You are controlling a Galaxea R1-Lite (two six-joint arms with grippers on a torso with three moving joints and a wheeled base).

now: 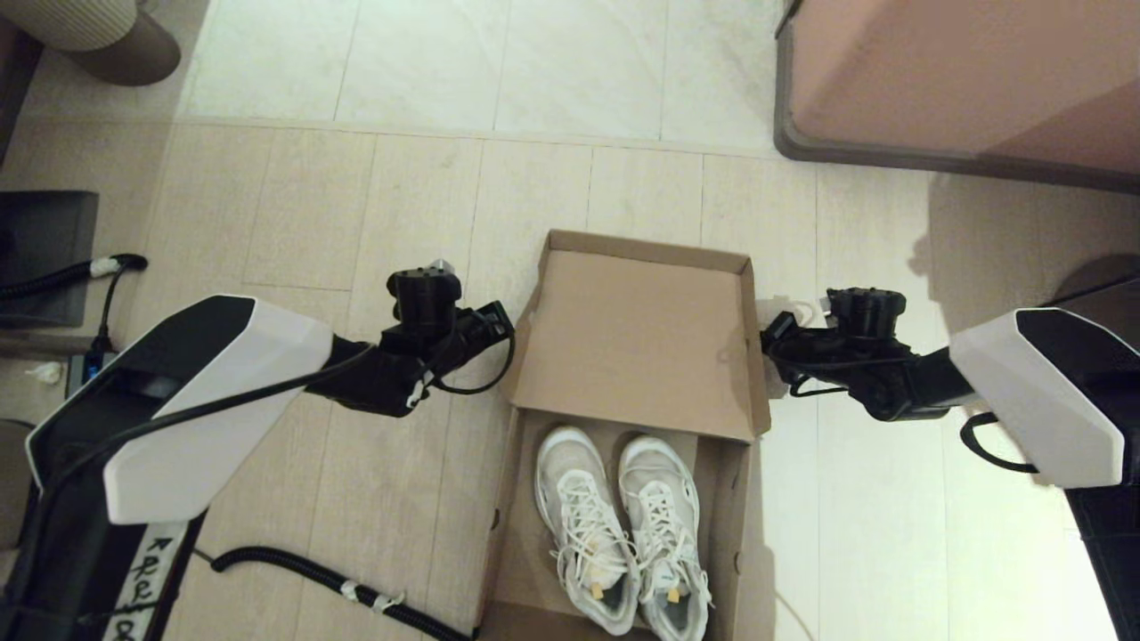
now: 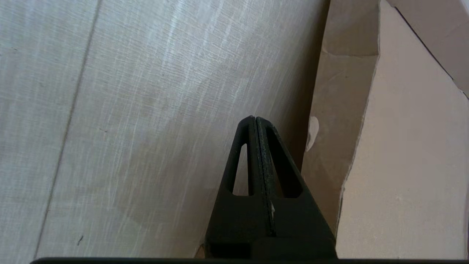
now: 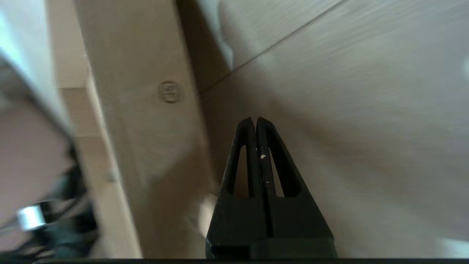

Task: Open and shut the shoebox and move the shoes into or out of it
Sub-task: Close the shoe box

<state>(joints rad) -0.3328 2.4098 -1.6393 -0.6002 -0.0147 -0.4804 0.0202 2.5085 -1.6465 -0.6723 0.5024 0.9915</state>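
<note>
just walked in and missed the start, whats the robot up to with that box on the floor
The brown cardboard shoebox sits on the floor in front of the robot with its hinged lid raised. A pair of white lace-up sneakers lies inside, side by side. The left gripper is at the lid's left edge and the right gripper at its right edge, each with fingers shut and holding nothing. Whether either touches the cardboard cannot be told.

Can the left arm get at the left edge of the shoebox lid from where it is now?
Probably yes. The left gripper, fingers shut, sits just outside the raised lid of the shoebox, with only bare floor between them. The shoes lie lower in the box, out of its path.
</note>
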